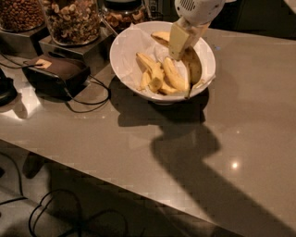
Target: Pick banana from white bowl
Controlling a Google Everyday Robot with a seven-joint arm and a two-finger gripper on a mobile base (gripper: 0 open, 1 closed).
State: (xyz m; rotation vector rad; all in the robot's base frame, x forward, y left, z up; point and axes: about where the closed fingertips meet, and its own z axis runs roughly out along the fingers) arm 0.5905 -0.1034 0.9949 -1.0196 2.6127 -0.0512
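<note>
The hand (178,52) hung over the far right part of the bowl (116,54), reaching down from a white wrist (199,8) at the top edge of the view. Its tip sat inside the rim, around the middle of the banana (194,68). Whether the hand was clenched or released could not be told, nor could contact with the banana be confirmed.

The banana was at the right part of the bowl. It was curved and brown-mottled, and its thin stem pointed toward the near rim. Plainer bananas (163,76) lay in the middle of the bowl, just left of it and touching one another. Crumpled paper (138,39) lined the bowl.

The bowl stood on the bench (240,139), toward its far side. Jars of nuts (74,18) stood on dark stands left of the bowl. A dark box (58,71) sat in front of the jars, and a cable (92,104) looped from it across the bench, ending near the bowl. A broad shadow (194,152) ran across the bench from under the bowl toward the lower right.
</note>
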